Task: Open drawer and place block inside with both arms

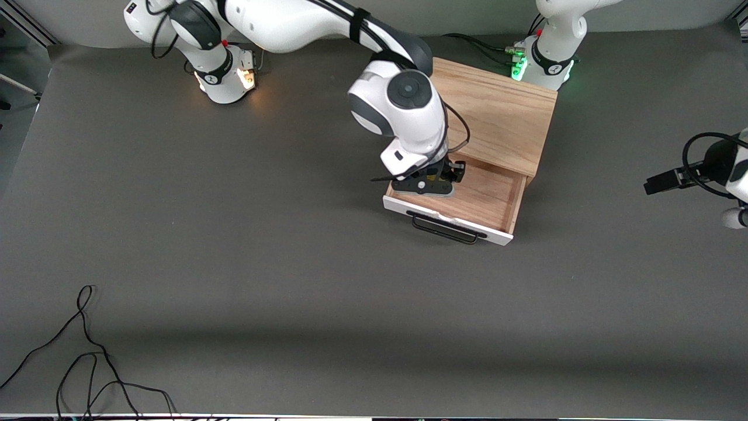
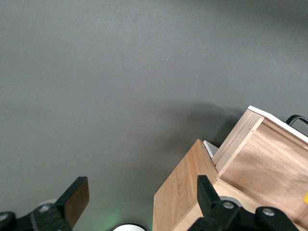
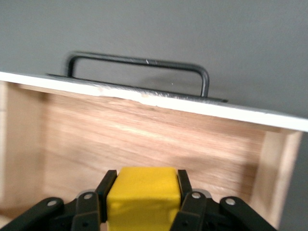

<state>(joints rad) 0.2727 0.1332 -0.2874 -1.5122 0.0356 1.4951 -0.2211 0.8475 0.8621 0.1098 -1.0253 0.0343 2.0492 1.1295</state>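
The drawer of the light-wood cabinet is pulled open, with its white front and black bar handle toward the front camera. My right gripper is down inside the drawer, at the end toward the right arm. In the right wrist view it is shut on the yellow block, low over the drawer's wooden floor, facing the handle. My left gripper waits open and empty over the table beside the cabinet; its wrist view shows the cabinet and the drawer.
Loose black cables lie on the grey table near the front camera at the right arm's end. The right arm's base and the left arm's green-lit base stand along the table's edge by the cabinet.
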